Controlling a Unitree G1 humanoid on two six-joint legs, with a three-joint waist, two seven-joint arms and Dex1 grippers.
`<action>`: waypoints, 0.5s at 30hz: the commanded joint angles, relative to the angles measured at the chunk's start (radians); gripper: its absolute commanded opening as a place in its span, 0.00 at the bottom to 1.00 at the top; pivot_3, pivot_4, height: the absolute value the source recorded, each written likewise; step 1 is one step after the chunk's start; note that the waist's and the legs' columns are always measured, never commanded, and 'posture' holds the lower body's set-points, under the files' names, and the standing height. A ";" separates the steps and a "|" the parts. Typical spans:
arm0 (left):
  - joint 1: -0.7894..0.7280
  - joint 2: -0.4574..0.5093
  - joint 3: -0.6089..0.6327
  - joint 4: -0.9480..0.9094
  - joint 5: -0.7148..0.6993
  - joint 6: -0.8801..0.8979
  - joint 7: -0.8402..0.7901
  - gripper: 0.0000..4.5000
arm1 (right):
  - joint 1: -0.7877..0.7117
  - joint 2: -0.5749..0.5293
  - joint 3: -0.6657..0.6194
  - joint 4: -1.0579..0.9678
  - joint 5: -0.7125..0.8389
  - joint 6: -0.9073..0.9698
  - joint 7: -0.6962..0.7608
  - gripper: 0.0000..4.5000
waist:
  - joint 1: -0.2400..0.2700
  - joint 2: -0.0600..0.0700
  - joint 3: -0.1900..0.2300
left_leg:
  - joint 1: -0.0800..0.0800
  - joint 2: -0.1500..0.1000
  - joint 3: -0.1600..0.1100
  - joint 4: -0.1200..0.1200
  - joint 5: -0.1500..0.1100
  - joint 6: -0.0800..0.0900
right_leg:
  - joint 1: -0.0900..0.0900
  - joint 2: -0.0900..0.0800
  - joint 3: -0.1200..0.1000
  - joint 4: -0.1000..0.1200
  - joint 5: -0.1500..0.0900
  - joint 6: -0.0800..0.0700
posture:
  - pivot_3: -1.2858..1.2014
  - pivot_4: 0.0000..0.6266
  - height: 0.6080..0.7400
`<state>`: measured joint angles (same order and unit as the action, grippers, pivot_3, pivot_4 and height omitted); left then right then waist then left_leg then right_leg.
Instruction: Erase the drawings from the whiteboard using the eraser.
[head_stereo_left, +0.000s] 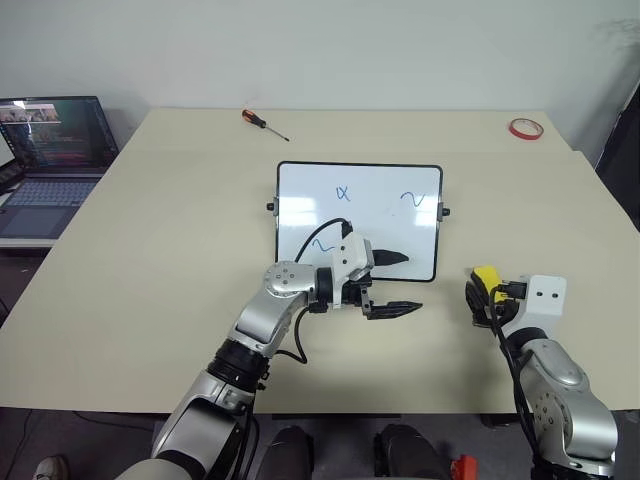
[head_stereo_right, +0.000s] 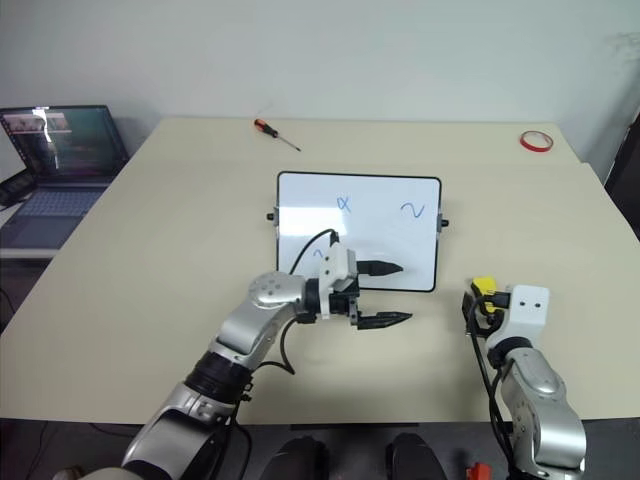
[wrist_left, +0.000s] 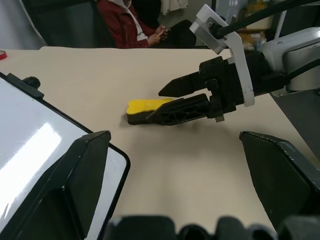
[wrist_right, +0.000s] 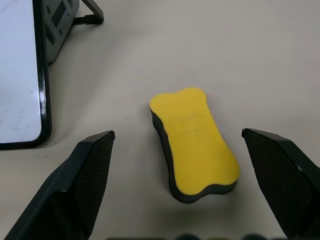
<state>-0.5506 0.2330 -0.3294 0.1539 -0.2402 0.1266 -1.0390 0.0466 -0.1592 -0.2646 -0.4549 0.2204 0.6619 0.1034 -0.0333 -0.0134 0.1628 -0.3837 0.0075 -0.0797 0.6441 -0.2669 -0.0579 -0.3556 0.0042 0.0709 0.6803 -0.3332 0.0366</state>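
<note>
We see the eraser (wrist_right: 194, 143) lying flat on the table (head_stereo_left: 150, 250), just beside the whiteboard's (head_stereo_left: 300, 190) near right corner, with our right gripper (wrist_right: 180, 190) spread wide on either side of it, not yet touching. Our left gripper (head_stereo_left: 390, 284) hangs spread over the whiteboard's near edge, gripping nothing. Closing off-centre could skid the eraser away. The drawings (head_stereo_left: 344, 193) are untouched; one resembles an alpha. We read no brand or label.

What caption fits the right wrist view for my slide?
Open right gripper poised over the yellow eraser lying on the table beside the whiteboard.
</note>
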 joint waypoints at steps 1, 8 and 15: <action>0.018 0.001 -0.003 -0.047 0.004 -0.017 -0.004 1.00 | -0.029 -0.015 -0.013 0.013 0.007 -0.042 0.004 0.99 | 0.000 0.000 0.000 | 0.000 0.000 0.000 0.000 0.000 0.000 | 0.000 0.000 0.000 0.000 0.000 0.000 | 0.52 0.24 1.00; 0.036 0.018 -0.001 -0.074 0.005 0.000 -0.003 1.00 | -0.083 -0.036 -0.023 0.108 0.011 -0.087 0.011 0.99 | 0.000 0.000 0.000 | 0.000 0.000 0.000 0.000 0.000 0.000 | 0.000 0.000 0.000 0.000 0.000 0.000 | 0.52 0.24 1.00; 0.041 0.029 0.000 -0.082 0.005 0.007 0.001 1.00 | -0.110 -0.046 -0.027 0.152 0.018 -0.106 0.017 0.99 | 0.000 0.000 0.000 | 0.000 0.000 0.000 0.000 0.000 0.000 | 0.000 0.000 0.000 0.000 0.000 0.000 | 0.52 0.24 1.00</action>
<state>-0.5086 0.2643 -0.3360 0.1132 -0.2330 0.1401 -1.0375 -0.0514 -0.1930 -0.2741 -0.2860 0.2235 0.5803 0.1137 -0.0328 -0.0132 0.1629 -0.3838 0.0076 -0.0796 0.6444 -0.2669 -0.0579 -0.3558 0.0042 0.0710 0.6805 -0.3331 0.0366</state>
